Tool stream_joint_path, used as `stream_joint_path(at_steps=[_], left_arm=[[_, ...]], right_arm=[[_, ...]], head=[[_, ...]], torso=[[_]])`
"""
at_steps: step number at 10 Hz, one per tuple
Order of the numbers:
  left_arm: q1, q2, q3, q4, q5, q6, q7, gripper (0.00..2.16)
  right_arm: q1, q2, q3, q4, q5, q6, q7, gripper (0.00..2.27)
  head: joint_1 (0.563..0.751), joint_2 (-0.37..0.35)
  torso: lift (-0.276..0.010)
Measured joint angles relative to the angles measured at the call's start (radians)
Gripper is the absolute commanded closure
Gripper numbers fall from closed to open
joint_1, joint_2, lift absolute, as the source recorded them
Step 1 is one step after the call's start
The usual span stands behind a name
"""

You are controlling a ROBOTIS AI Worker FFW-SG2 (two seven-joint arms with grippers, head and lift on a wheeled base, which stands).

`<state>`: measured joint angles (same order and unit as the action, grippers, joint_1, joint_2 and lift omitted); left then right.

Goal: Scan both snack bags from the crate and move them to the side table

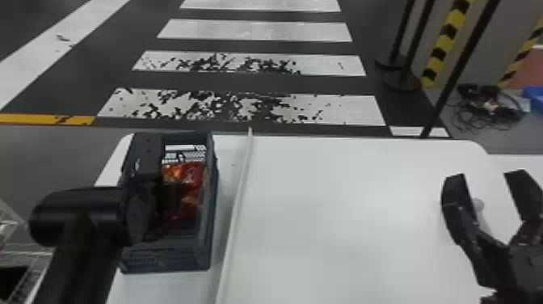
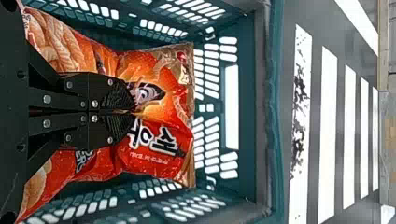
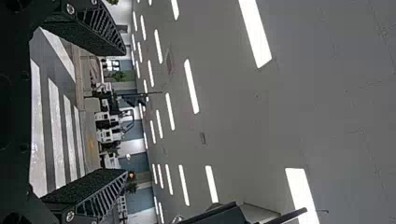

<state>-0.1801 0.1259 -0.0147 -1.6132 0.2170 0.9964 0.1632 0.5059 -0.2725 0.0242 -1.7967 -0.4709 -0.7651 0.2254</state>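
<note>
Snack bag of shiny red and orange plastic (image 2: pixel 161 140): we see it inside our dark blue-green plastic crate (image 1: pixel 169 258), which has lots of little holes in its walls. Our black left pincer (image 1: pixel 171 196) is down in the crate, squeezed tight on the bag's middle. The crate sits on our white bench (image 1: pixel 343 202), near a long thin pale strip (image 1: pixel 238 194). We have our black right pincer (image 1: pixel 487 176) wide apart, holding nothing, over the bench's right side.
</note>
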Motion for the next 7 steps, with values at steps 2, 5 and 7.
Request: stream_joint_path(at_steps=[2, 5, 7], left_arm=[[0.017, 0.0, -0.003, -0.089, 0.006, 0.057, -0.005, 1.97], [0.051, 0.0, -0.011, -0.231, 0.0, 0.163, -0.006, 1.97], [0.066, 0.0, -0.013, -0.302, -0.01, 0.232, -0.008, 1.97]], right_arm=[[0.013, 0.001, -0.005, -0.011, 0.0, -0.003, 0.0, 0.1], [0.018, 0.004, -0.007, -0.022, 0.0, -0.003, 0.0, 0.1], [0.019, 0.006, -0.007, -0.023, 0.0, -0.003, 0.0, 0.1]], head=[[0.695, -0.012], [0.695, -0.028], [0.695, -0.032]], torso=[[-0.095], [-0.095], [-0.095]])
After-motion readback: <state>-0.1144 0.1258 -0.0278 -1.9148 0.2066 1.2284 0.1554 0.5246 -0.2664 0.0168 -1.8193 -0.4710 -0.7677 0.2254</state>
